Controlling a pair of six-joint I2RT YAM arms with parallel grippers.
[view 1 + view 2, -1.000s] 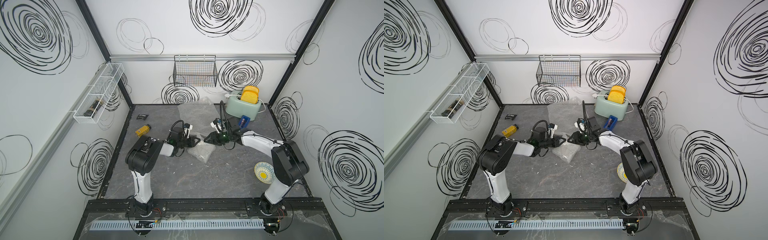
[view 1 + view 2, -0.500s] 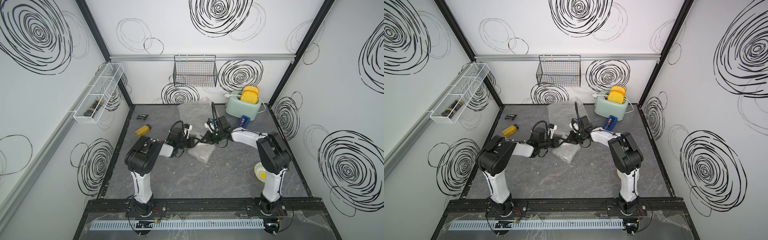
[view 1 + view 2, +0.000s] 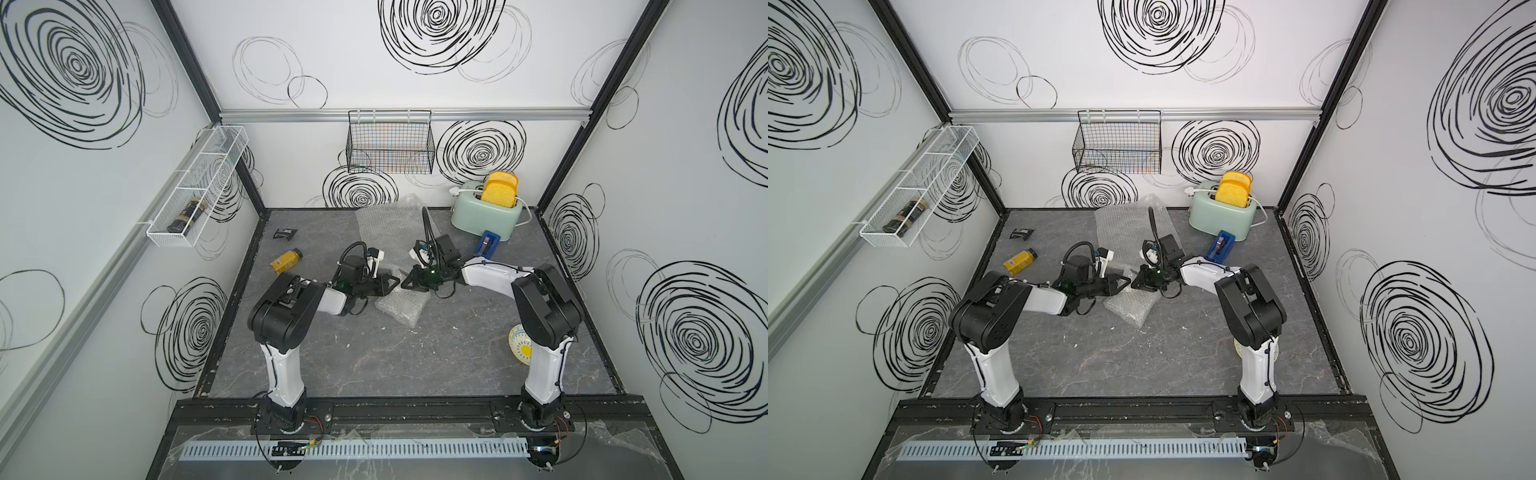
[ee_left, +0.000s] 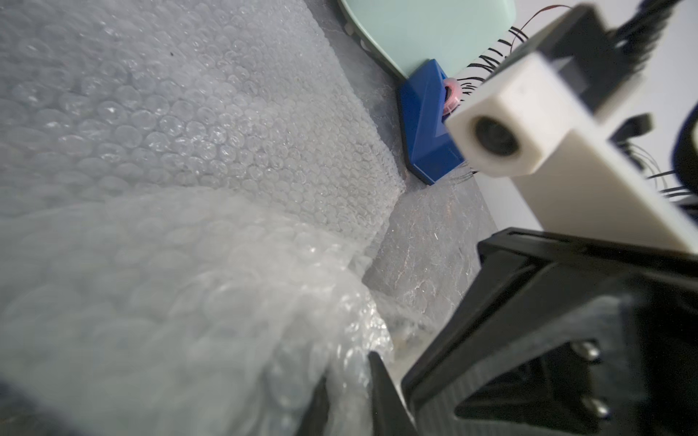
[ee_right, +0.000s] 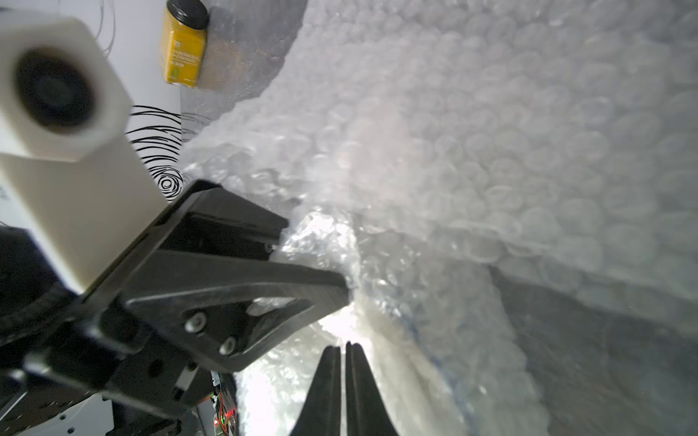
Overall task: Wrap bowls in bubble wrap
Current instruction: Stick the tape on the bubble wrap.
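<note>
The left gripper (image 3: pixel 397 283) is clamped on a bunched fold of the bubble-wrap bundle (image 3: pixel 401 307). The right gripper (image 5: pixel 341 349) meets it tip to tip with its jaws nearly together; I cannot tell whether any film is caught between them. A faint blue edge (image 5: pixel 419 332) shows through the wrap just beyond the right gripper, so the blue-rimmed bowl is probably inside. That first wrap looks well along, with loose folds yet to close.

Just behind both grippers lies the second sheet (image 3: pixel 388 224), flat and unused. Back toward the right arm's base, the sun-centred bowl (image 3: pixel 520 345) sits bare, so I judge about half the task is left.

Farther behind the right gripper, the toaster (image 3: pixel 478 216) holds two toast slices (image 3: pixel 500 193). On the back wall, the black wire basket (image 3: pixel 390 145) shows nothing inside. The white wire shelf (image 3: pixel 195 187), far out on the left gripper's side, holds a dark jar (image 3: pixel 186 212).
</note>
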